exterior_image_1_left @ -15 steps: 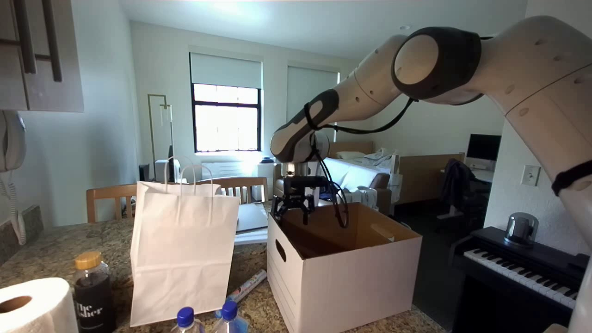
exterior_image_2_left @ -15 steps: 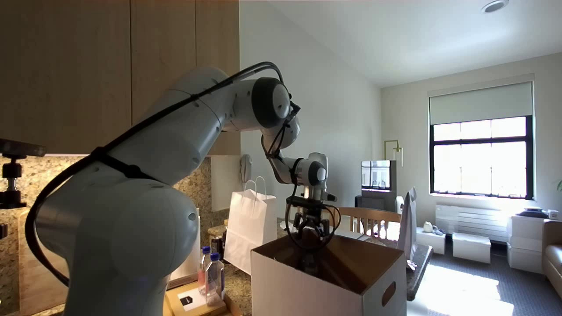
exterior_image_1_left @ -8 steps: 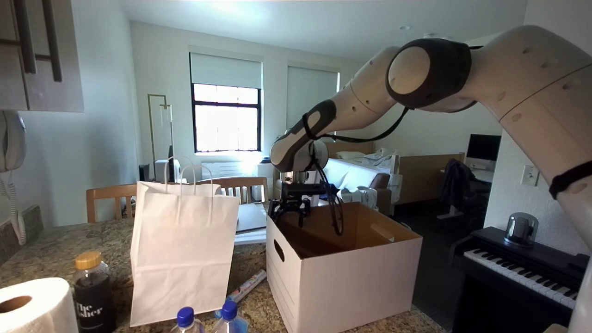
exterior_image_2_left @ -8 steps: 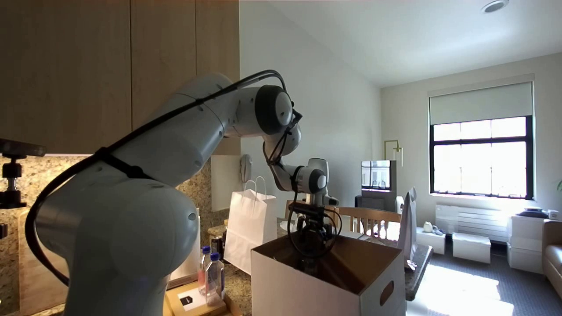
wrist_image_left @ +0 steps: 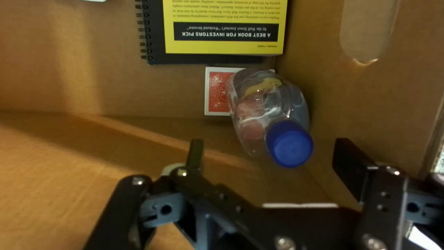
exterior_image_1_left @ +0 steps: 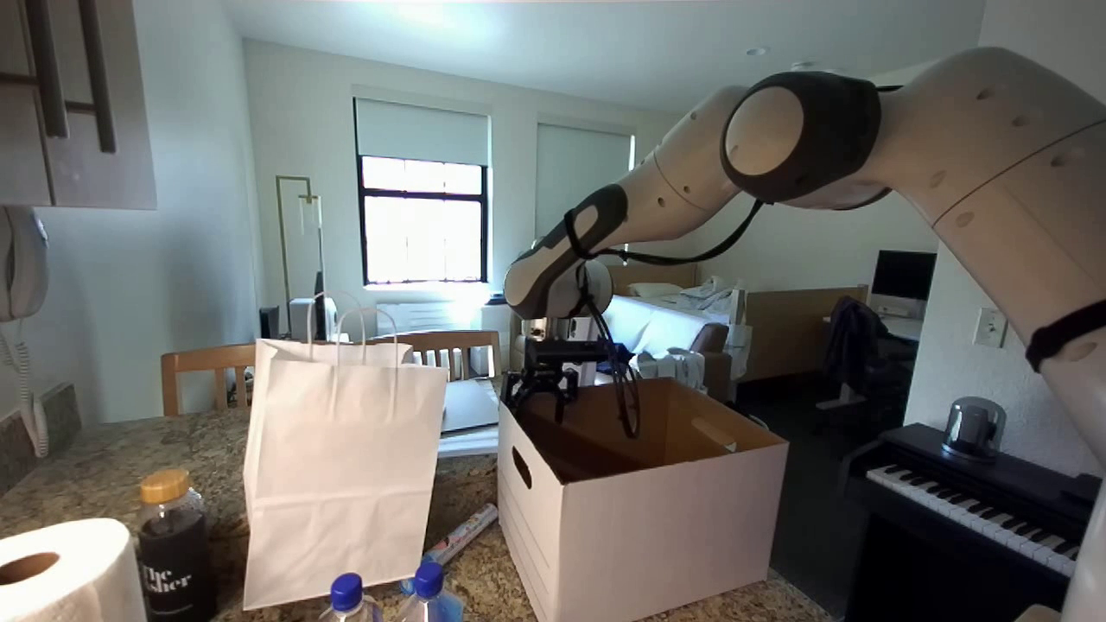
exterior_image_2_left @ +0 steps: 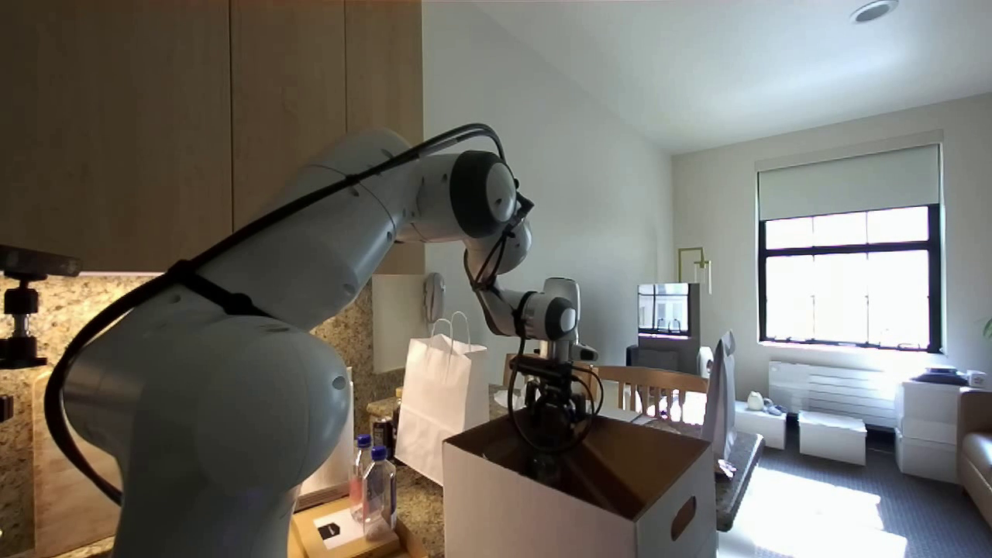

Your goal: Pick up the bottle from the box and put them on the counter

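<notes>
While the gripper (wrist_image_left: 272, 157) sits lower at the mouth of the box (exterior_image_1_left: 665, 527) than a second ago, jaws wide apart, blue-capped bottle (wrist_image_left: 267, 114) inside the box, seemingly between them, depth unclear

In an exterior view the Franka Panda arm (exterior_image_1_left: 968, 147) arches from three o'clock, elbow (exterior_image_1_left: 799, 130) bent at two, wrist (exterior_image_1_left: 553, 281) aimed toward six. In the wrist view the Robotiq gripper (wrist_image_left: 273, 158) has fingers (wrist_image_left: 351, 168) wide apart, opposed at nine and three.
</notes>
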You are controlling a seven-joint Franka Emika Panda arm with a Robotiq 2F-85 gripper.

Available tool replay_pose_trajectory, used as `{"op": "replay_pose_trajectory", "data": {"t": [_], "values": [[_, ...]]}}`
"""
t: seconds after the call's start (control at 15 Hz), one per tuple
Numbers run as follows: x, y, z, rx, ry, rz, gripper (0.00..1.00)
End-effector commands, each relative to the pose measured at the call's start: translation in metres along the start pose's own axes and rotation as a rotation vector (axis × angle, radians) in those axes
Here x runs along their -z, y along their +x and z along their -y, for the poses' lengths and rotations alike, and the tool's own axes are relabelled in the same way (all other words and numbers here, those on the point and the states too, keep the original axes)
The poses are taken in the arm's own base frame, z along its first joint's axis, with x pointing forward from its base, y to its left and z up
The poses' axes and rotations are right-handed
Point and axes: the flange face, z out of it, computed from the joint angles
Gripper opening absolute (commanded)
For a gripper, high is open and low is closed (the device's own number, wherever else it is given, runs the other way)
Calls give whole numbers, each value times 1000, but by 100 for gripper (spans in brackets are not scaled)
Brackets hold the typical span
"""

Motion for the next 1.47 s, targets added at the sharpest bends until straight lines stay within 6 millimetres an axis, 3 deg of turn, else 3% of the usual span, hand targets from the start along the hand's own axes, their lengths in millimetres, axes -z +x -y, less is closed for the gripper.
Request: {"op": "replay_pose_trajectory", "data": {"t": [0.0,0.6,1.0,1.4], "values": [[8,-8,-1,-10,28,-22,100],[39,-40,14,-53,100,-94,100],[30,-45,5,-120,87,-69,100],[7,-26,-9,-160,91,-90,100]]}}
